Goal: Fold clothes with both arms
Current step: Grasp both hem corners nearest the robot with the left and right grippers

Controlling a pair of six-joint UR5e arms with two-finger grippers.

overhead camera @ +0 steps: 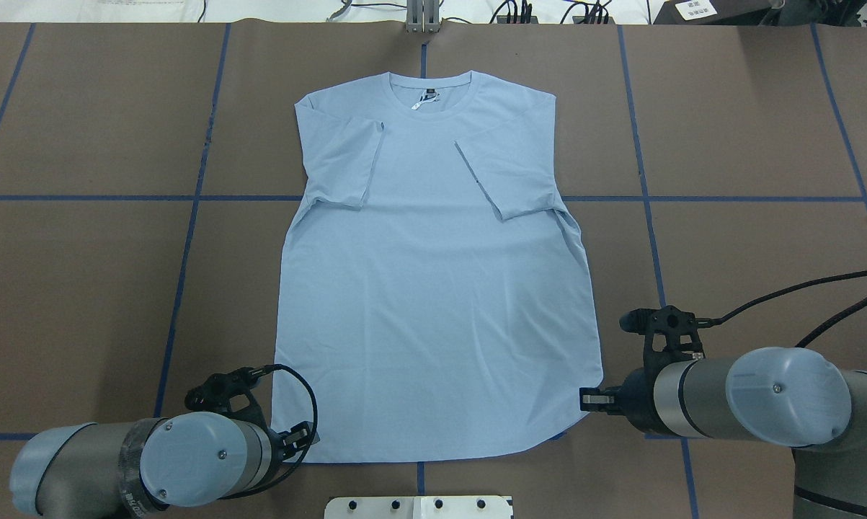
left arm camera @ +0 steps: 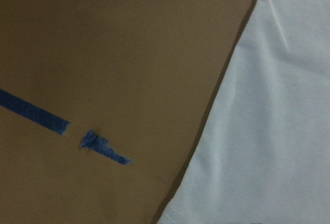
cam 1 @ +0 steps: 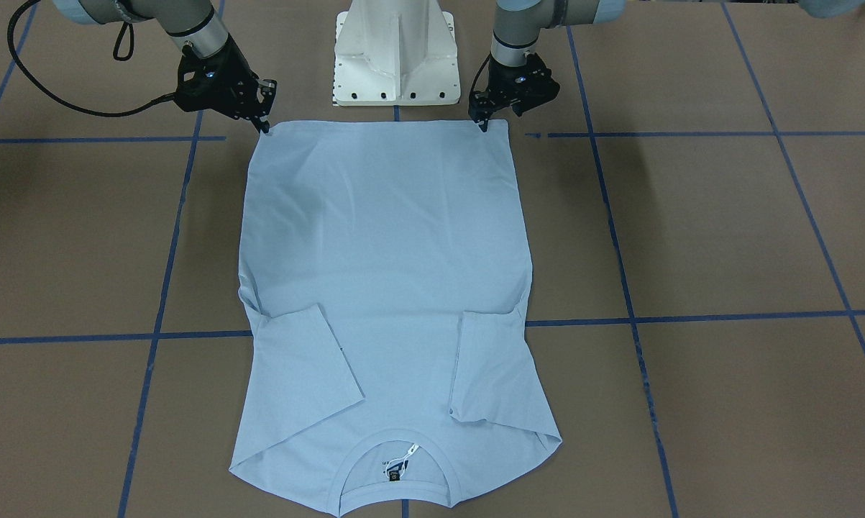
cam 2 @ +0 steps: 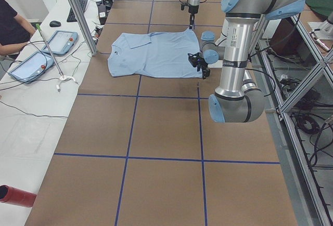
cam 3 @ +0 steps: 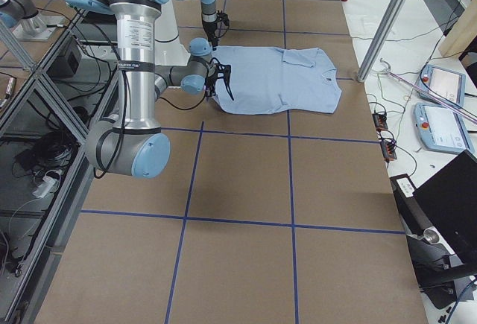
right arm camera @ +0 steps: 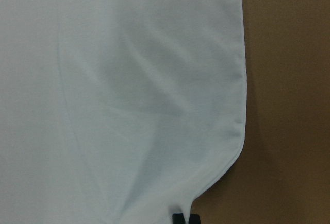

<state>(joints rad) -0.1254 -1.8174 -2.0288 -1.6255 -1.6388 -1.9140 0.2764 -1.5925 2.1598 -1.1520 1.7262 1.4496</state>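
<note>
Table point(cam 1: 727, 237) carrying shirt point(cam 1: 385, 237), lying flat, sleeves tucked in, collar pointing away from robot. Left gripper point(cam 1: 483, 124) and right gripper point(cam 1: 264, 126) sitting at near hem corners; right pinching cloth, cannot tell whether left pinching cloth or spread. Risks: thin pinch letting one corner slip during lift, skewing hem; uneven arm travel wrinkling fold.

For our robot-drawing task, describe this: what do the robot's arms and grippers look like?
Both the left arm and right arm are silver-grey tubes with light blue joint caps. Black cables trail from them. The left gripper and right gripper are black, two-fingered.
</note>
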